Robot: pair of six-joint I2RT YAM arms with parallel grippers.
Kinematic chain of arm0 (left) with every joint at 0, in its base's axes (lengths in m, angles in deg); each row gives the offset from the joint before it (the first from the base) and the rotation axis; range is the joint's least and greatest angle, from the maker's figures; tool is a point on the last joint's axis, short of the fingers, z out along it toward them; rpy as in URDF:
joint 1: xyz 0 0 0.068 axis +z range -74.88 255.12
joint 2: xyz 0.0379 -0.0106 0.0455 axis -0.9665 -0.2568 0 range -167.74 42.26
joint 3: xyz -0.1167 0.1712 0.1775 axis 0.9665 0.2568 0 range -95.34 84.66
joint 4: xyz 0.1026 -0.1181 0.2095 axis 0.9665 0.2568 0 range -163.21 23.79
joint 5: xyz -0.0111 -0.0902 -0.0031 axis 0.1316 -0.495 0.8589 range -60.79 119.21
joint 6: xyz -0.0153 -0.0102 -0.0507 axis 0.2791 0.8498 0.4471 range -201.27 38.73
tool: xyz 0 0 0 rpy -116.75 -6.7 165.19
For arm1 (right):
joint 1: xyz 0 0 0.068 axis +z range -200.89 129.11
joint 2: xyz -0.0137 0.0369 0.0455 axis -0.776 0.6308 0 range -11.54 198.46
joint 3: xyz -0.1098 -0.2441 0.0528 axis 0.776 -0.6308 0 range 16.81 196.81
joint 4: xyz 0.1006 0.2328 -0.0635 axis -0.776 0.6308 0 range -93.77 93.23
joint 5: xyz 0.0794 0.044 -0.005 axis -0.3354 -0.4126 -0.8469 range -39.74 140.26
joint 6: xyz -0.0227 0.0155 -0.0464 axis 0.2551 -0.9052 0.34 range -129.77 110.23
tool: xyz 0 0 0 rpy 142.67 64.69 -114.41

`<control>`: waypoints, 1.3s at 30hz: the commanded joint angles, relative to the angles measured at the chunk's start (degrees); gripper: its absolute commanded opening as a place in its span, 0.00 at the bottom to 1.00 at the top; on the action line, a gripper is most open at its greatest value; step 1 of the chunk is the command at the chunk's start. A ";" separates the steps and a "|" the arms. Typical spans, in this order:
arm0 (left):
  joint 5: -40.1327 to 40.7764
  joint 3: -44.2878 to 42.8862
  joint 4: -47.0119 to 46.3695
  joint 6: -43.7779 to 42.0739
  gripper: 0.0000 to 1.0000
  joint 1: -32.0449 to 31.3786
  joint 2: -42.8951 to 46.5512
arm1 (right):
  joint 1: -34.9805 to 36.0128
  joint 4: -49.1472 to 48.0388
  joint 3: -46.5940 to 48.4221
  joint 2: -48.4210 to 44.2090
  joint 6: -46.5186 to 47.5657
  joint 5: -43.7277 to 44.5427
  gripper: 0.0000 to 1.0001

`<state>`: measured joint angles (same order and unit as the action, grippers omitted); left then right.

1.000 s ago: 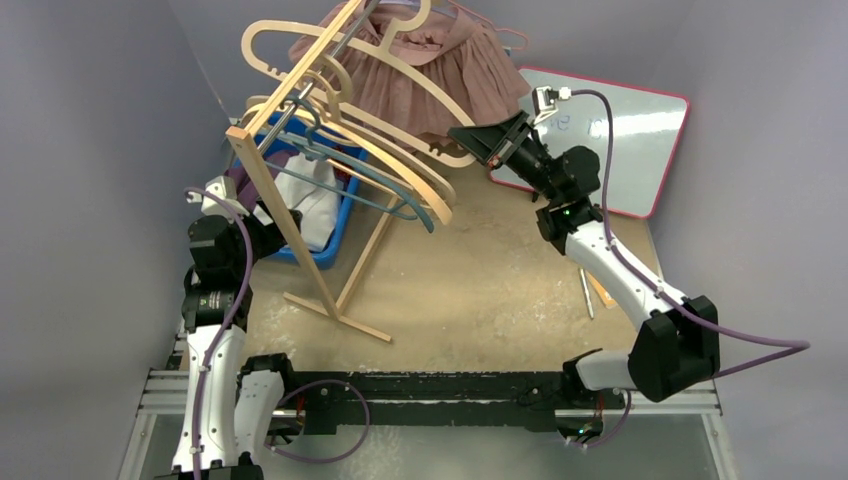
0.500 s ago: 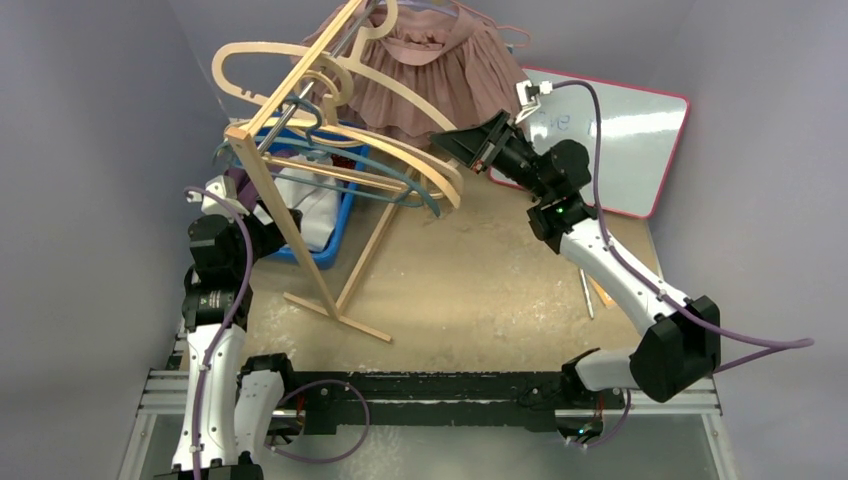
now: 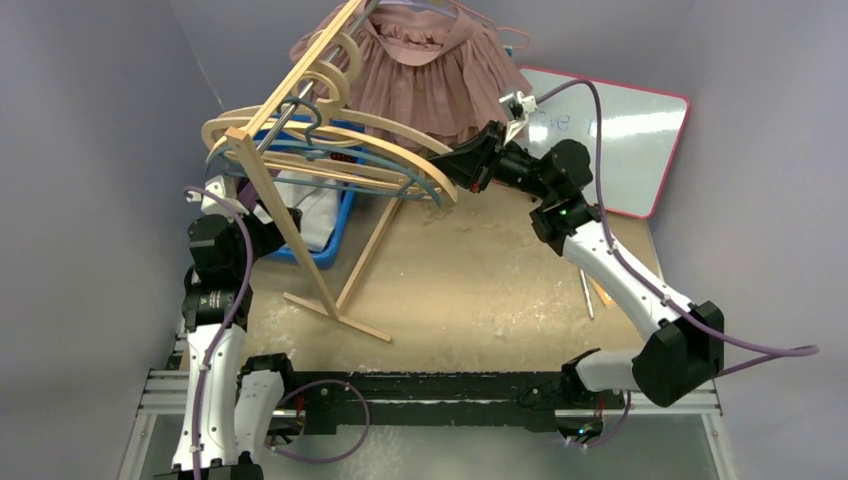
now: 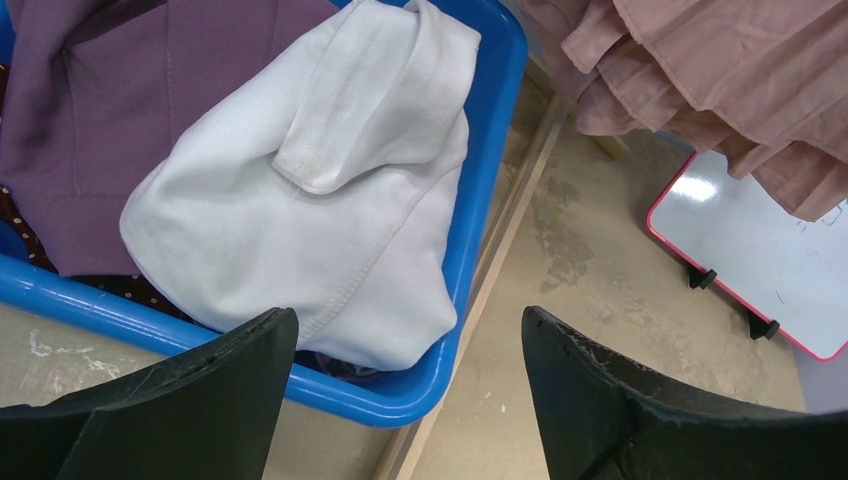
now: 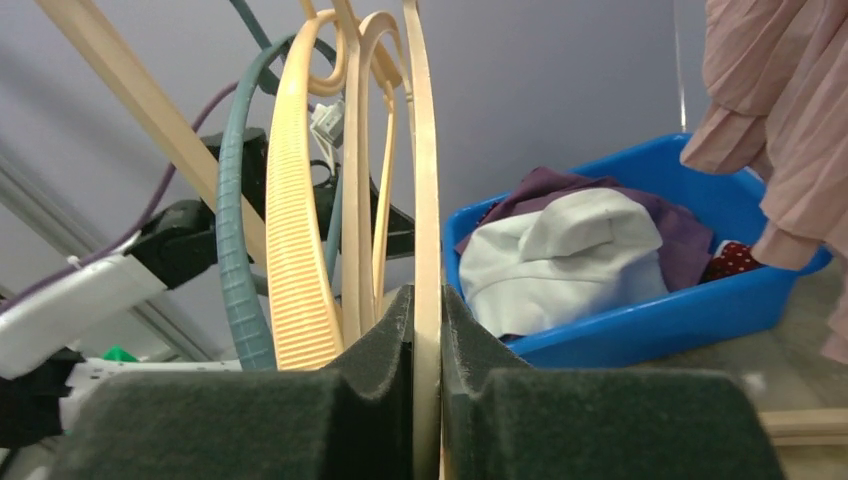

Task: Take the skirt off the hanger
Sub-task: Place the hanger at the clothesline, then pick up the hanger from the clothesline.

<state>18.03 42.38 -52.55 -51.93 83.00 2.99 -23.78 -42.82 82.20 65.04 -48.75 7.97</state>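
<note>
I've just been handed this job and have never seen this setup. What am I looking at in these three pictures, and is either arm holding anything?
Two robot arms stand at the near edge of a table, each ending in a two-finger gripper. The wide picture looks down from above and behind them. The other two come from cameras on the wrists. A wooden rack carries several hangers and the pink skirt. Beside it sits a blue bin holding a white garment and a purple garment. A whiteboard lies far right. The right gripper is shut on a pale wooden hanger, apart from the skirt. The left gripper is open and empty above the bin.
</note>
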 commanded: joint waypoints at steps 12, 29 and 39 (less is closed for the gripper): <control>-0.20 0.01 -2.47 -0.64 0.82 0.46 0.76 | 0.23 24.47 -1.70 -18.32 21.63 19.63 0.63; -0.56 0.19 -2.79 -0.42 0.82 0.47 0.68 | -3.31 33.83 9.96 -15.20 31.60 41.28 0.95; -0.27 0.18 -2.67 -0.47 0.85 0.47 1.54 | -10.46 32.89 29.63 3.18 38.86 30.73 0.99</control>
<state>17.92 42.40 -52.57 -51.93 83.00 3.71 -31.08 -7.13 104.97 64.29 -12.44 43.62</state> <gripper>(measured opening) 0.847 0.990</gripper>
